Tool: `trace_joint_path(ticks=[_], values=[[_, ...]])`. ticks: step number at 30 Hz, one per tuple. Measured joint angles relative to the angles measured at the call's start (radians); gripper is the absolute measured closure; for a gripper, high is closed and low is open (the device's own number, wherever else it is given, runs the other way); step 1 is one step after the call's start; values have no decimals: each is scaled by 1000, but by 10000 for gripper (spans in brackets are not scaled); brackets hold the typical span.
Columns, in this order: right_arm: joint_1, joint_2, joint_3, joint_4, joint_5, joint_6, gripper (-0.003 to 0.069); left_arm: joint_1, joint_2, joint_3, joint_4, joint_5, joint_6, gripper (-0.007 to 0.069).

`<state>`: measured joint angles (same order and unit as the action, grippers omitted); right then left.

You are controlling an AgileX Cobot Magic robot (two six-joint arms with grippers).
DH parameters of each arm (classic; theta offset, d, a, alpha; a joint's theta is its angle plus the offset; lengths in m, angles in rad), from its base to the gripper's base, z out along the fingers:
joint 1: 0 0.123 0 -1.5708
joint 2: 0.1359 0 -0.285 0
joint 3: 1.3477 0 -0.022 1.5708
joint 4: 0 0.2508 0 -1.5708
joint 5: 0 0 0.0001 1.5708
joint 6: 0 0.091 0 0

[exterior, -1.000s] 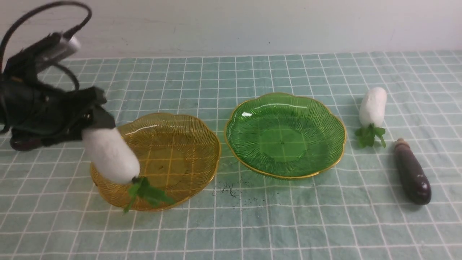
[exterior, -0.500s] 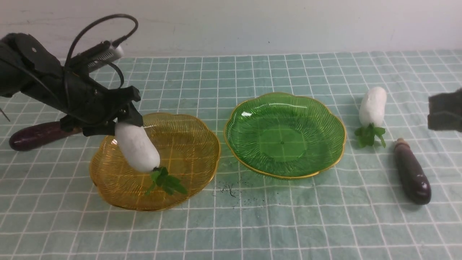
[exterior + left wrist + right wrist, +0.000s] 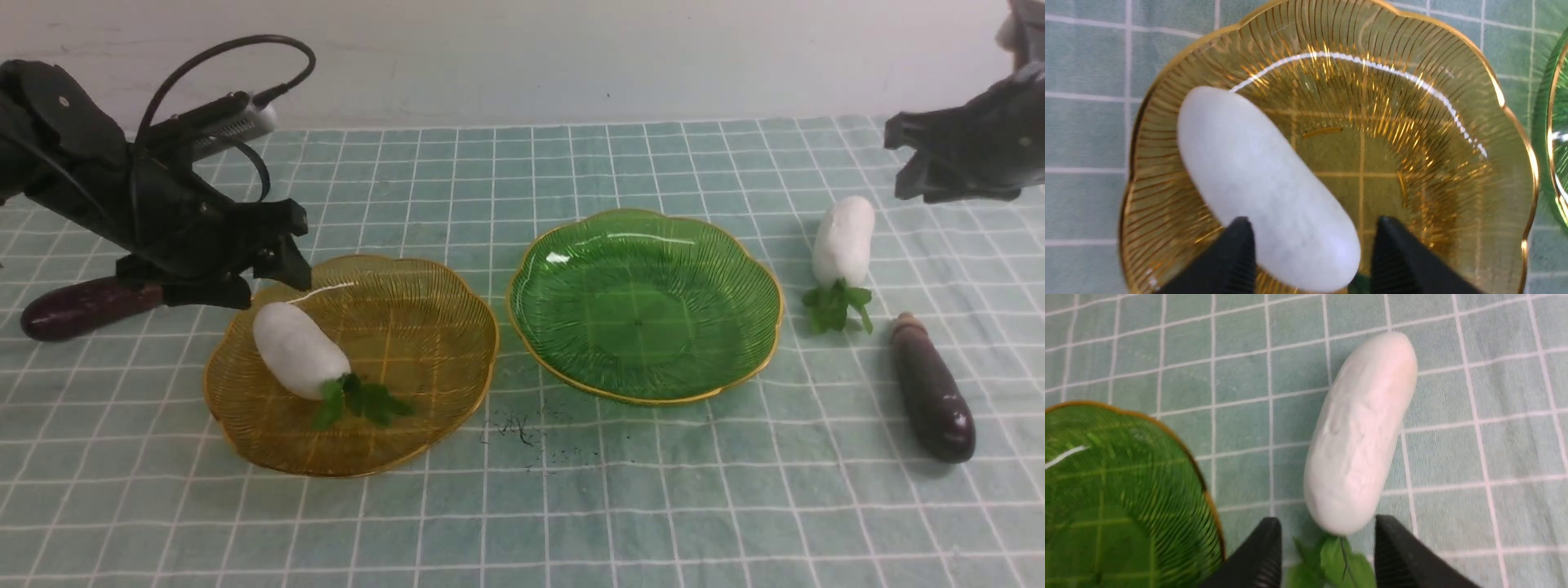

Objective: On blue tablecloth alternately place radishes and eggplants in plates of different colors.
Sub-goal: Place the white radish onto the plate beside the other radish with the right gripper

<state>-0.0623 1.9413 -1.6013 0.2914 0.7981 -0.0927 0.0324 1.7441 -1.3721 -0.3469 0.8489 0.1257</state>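
Radish (image 3: 298, 349): lying loose in amber plate (image 3: 424, 392). Left gripper (image 3: 302, 253): just above it, fingers parted, empty. Right gripper (image 3: 894, 162): fingers parted, empty, near second radish (image 3: 845, 233).

glossy ribbed amber plate (image 3: 429, 327), matt tablecloth (image 3: 571, 506)

Every view checked, and nothing legible turns up. No lettering, number, brand or label shows on the amber plate (image 3: 441, 286), on the green plate (image 3: 735, 269) beside it, or on the blue tablecloth (image 3: 571, 523) under it. The dark specks (image 3: 516, 428) just right of the amber plate don't read as writing.
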Motion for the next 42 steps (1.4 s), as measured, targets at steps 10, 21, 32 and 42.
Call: trace_joint_path(ticks=[10, 21, 32, 42], values=[[0, 335, -254, -13, 14, 36, 1, -4, -331, 15, 227, 208, 120, 632], [-2, 277, -354, 9, 196, 57, 200, -5, -481, 49, 231, 281, 112, 632], [284, 69, -426, 387, 317, -160, 200, -5, -486, 134, 206, 215, 41, 632], [590, 246, -425, 382, 167, -195, 200, -5, -486, 134, 177, 201, 39, 632]])
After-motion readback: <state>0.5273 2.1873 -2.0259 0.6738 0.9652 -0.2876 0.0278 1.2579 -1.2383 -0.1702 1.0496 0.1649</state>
